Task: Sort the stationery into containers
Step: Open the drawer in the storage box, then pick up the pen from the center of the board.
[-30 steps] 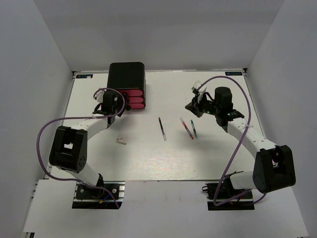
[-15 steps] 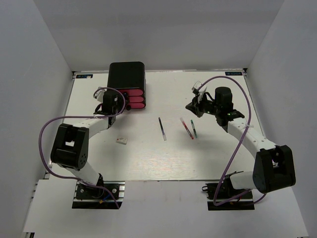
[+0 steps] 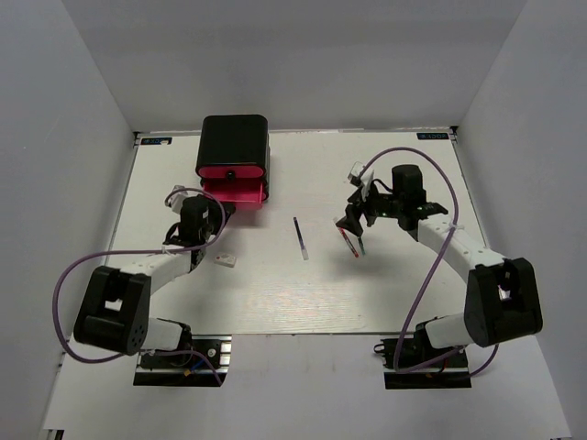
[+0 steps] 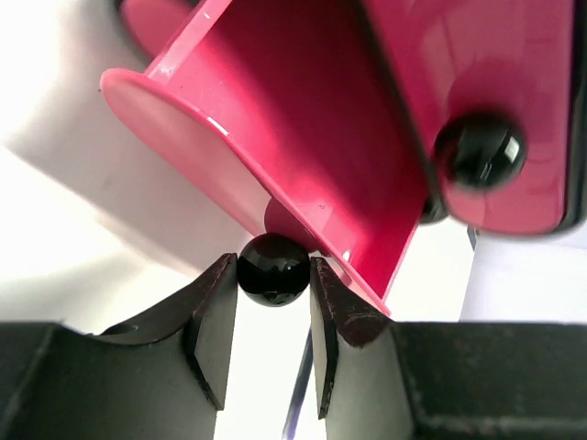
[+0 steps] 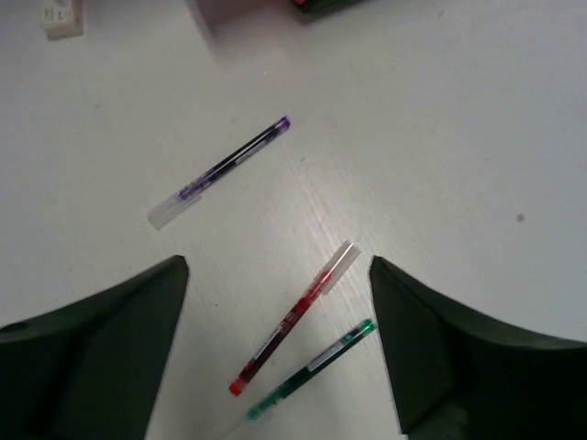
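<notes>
Your left gripper (image 4: pixel 271 284) pinches the knob (image 4: pixel 272 269) of the pulled-out pink drawer (image 3: pixel 234 191). Tug too far and it may slip out of the black cabinet (image 3: pixel 235 142) or drag it. Your right gripper (image 5: pixel 278 275) hangs spread over the red pen (image 5: pixel 292 321). The green pen (image 5: pixel 312 368) lies just beside it, so you could catch both. The blue pen (image 3: pixel 300 237) and eraser (image 3: pixel 223 260) lie apart.
</notes>
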